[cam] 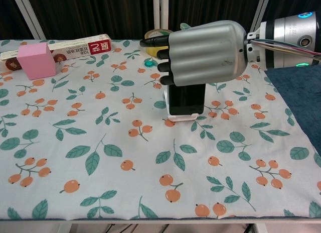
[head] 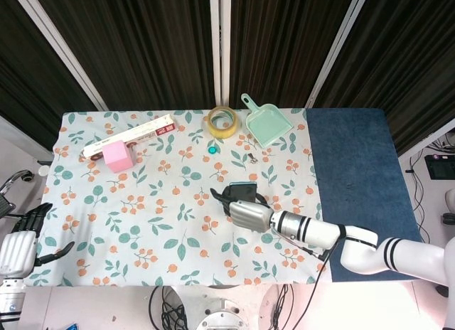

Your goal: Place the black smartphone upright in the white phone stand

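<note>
Right hand (cam: 205,52): hovering over the black smartphone (cam: 186,98), grip hidden, cannot tell.
Phone: standing upright in white phone stand (cam: 183,114).
Left hand (head: 20,239): idling, fingers apart.

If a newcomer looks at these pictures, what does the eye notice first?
The right hand, large and silver in the chest view, wraps the top of the black smartphone, which stands upright in the white phone stand mid-table. Behind, a pink cube sits before a long white box.
</note>
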